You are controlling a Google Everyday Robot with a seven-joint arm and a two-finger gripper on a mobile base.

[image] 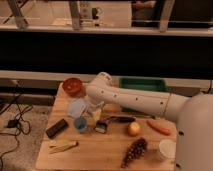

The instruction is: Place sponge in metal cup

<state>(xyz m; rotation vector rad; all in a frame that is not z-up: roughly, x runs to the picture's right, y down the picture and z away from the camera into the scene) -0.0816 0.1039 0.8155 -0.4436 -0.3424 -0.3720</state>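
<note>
Sponge: I can't pick it out for sure; the only small light-blue thing I see is the blue cup [80,124] near the bench's [100,152] left side, with a paler flat blue sheet [78,106] just behind it. Metal cup not identifiable either. My pincer [101,126] sits low over the bench just right of the blue cup, at the end of the white arm [135,100]; can't tell how it's set or if it holds anything. Around: red bowl [73,86] at back left, green bin [142,85] behind arm, black remote [57,128] left, banana [63,146] front left, apple [133,129], carrot [159,127], grapes [134,151], white cup [167,148] front right.
</note>
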